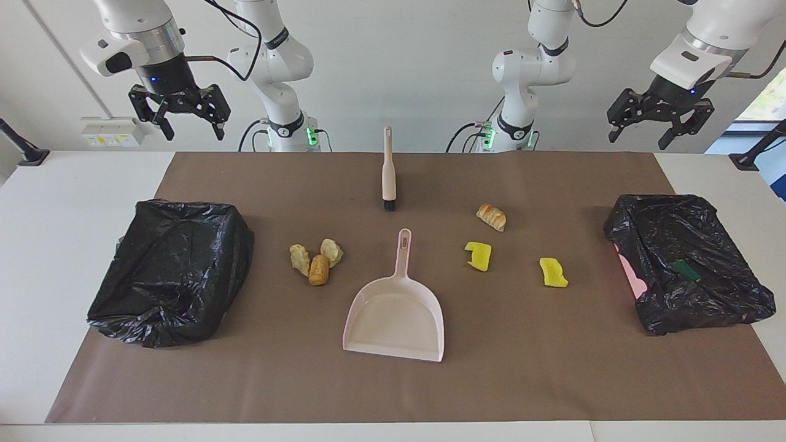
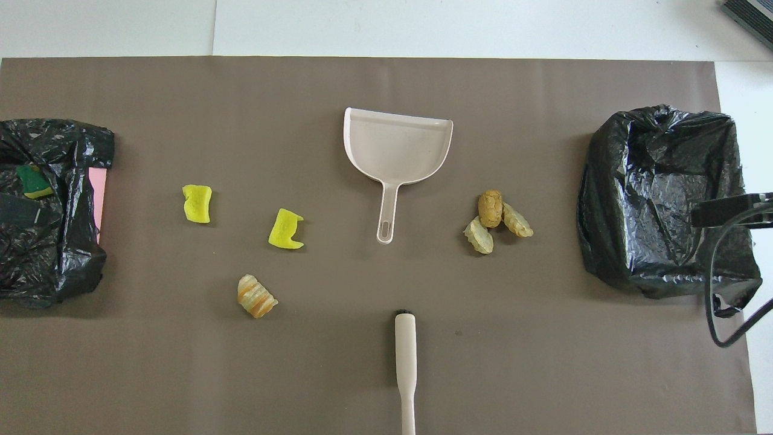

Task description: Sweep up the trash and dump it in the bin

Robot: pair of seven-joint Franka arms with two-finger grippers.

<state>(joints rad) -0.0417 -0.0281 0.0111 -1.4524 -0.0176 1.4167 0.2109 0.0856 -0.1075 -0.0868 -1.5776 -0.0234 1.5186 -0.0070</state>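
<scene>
Both pincers hang raised and spread, holding nothing. From the facing view, the right gripper (image 1: 180,116) hovers over the robots' edge of the table, above the bin at its own end (image 1: 172,270). The left gripper (image 1: 660,120) hovers likewise, above the other bin (image 1: 688,258). Judgement: this is a start posture; no tool is taken and no sweeping has begun.

Tools lie midway between the two pincers, probably so that either arm can reach them. Count: one brush (image 1: 388,172), handle toward the robots; one dustpan (image 1: 396,307) just below it in that view, handle toward the brush.

Trash count: six pieces, all loose on the brown mat (image 1: 393,387).
- Three tan chunks (image 1: 316,259), touching one another, lie between the dustpan and the bin under the right gripper.
- One tan chunk (image 1: 491,217) and two yellow pieces (image 1: 478,255) (image 1: 552,272) lie apart, toward the bin under the left gripper.

Bin count: two, each lined with black plastic, one per end, presumably so each arm dumps on its own side.
</scene>
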